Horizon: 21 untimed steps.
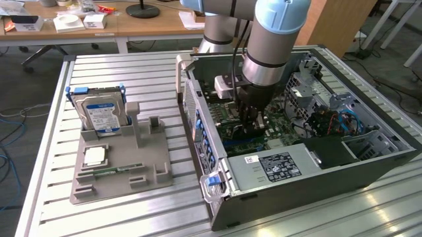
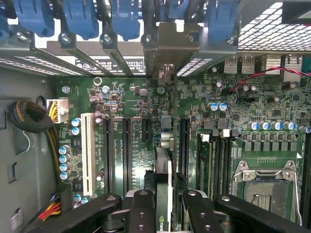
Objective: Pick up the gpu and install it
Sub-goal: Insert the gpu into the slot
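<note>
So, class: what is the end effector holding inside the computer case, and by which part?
The end effector grips the gpu, seen edge-on, by its upper edge, a finger on each face, above the motherboard slots.

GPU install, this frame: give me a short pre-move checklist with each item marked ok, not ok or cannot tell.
1. GPU held edge-on between the gripper fingers: ok.
2. Card inside the open computer case, above the motherboard: ok.
3. Card's metal bracket up against the rear slot openings under the blue latches: ok.
4. Card running parallel to the black expansion slots: ok.
5. Card edge fully seated in its slot: cannot tell, the contact line is hidden under the card.
6. Holder tray with the hard drive sits apart from the case, untouched: ok.
</note>
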Each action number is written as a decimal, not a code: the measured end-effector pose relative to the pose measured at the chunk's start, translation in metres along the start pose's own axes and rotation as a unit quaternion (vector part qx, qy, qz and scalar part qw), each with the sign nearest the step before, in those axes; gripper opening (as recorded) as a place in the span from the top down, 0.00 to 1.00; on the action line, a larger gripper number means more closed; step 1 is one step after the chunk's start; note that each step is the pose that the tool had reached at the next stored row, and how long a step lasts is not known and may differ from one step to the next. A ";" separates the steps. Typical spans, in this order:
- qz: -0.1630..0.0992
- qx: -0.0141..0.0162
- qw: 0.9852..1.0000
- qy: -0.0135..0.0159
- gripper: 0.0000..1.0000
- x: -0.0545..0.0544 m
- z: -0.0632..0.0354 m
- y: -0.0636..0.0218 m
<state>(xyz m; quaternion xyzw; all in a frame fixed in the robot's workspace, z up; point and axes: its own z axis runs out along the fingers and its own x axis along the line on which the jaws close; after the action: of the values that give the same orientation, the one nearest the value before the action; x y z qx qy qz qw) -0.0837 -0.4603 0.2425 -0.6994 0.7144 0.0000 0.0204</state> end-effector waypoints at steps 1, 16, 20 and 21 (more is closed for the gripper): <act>0.000 0.000 1.000 0.000 0.74 0.000 0.0004 0.0000; 0.000 0.000 1.000 0.000 0.74 0.000 0.0022 0.0001; 0.000 0.000 1.000 0.000 0.74 0.000 -0.0069 -0.0002; 0.000 0.000 1.000 0.000 0.74 0.000 -0.0079 -0.0003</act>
<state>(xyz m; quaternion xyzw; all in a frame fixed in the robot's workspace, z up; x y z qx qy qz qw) -0.0836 -0.4604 0.2504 -0.6994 0.7144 0.0001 0.0207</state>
